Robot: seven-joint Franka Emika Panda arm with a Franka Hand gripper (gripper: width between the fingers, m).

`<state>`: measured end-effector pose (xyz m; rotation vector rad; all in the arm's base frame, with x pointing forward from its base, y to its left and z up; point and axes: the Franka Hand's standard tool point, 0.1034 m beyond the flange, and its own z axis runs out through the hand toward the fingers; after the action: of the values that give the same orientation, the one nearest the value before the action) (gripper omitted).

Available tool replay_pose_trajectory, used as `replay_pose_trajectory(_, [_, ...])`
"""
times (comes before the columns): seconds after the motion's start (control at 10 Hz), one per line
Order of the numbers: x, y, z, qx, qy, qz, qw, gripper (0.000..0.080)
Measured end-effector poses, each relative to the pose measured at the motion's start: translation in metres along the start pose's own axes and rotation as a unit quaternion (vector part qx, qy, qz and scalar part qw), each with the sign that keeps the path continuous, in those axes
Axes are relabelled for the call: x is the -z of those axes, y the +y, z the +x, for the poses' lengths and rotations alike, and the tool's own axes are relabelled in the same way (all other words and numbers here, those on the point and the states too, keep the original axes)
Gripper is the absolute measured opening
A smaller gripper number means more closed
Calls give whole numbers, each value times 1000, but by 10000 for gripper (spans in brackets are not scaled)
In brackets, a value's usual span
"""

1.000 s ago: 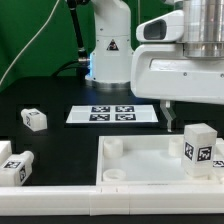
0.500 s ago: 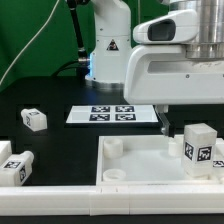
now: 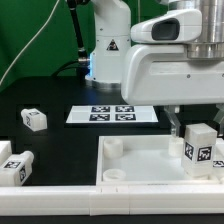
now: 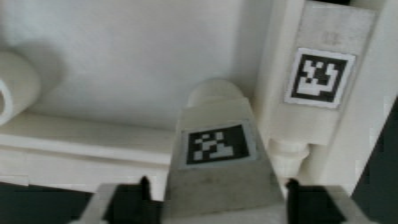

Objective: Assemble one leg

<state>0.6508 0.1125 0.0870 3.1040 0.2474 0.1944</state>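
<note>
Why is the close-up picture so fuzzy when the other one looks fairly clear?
Wrist view: soft all over, and the leg looks smeared, probably because it is too near the lens to focus. Exterior view: sharper, the marker board reads crisply, the light is even, and the white tray looks slightly washed out against the black table.

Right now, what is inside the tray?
One leg stands upright at the exterior view's right of the tray; two round sockets show at its left. The leg covers what is under it, so its seating cannot be seen.
</note>
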Motion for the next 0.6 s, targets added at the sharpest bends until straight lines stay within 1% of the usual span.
replay_pose_trajectory(0.1, [0, 0, 0, -13, 0, 0, 1000, 282])
replay_pose_trajectory(0.3, [0, 0, 0, -35, 0, 1, 999, 282])
replay_pose_trajectory(0.4, [0, -1, -1, -73, 0, 1, 997, 282])
replay_pose_trajectory(0.6, [-1, -4, -2, -223, 3, 1, 975, 282])
